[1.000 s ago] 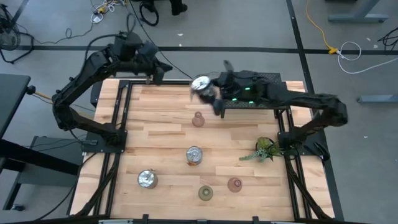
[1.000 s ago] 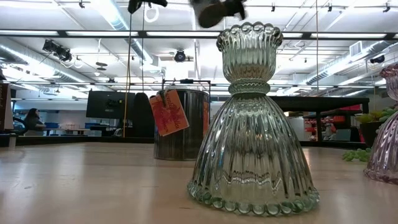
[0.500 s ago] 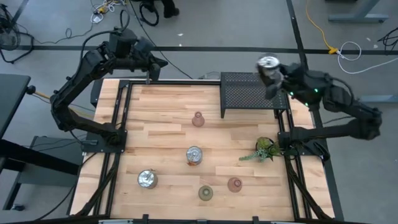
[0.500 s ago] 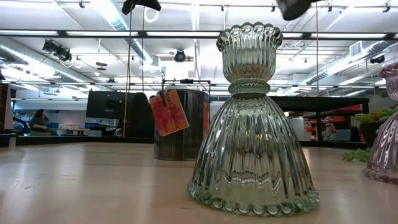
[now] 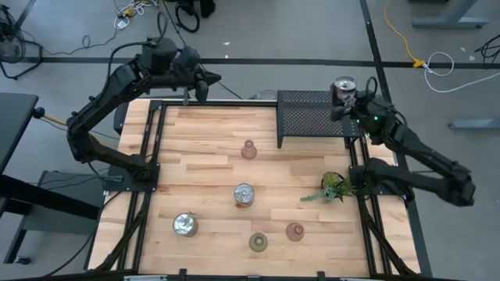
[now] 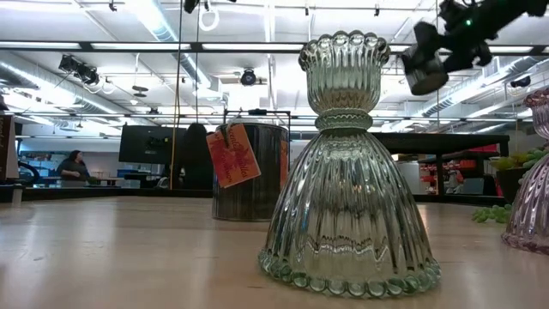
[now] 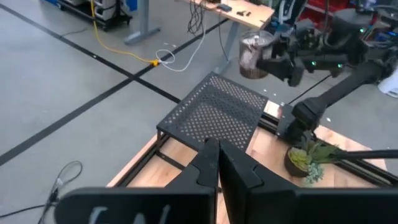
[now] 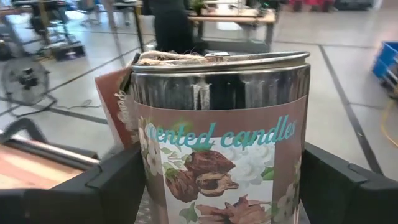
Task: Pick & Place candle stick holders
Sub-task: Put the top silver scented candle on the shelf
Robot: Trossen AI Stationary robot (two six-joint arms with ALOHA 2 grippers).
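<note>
Right pincer (image 5: 349,100) with silver holder (image 5: 342,86), lower over the rack (image 5: 308,117).

Left gripper (image 7: 217,163) closed, right gripper (image 7: 278,59) holding tin (image 7: 252,56), mesh rack (image 7: 214,113)

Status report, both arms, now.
Right tool shut on silver candle tin, raised over rack corner. Left tool shut, idle past table's far edge. Nothing in the way.

Two dark, matte, multi-jointed arms; the right arm (image 5: 414,152) carries small green indicator lights (near its wrist); fingers are black.
</note>
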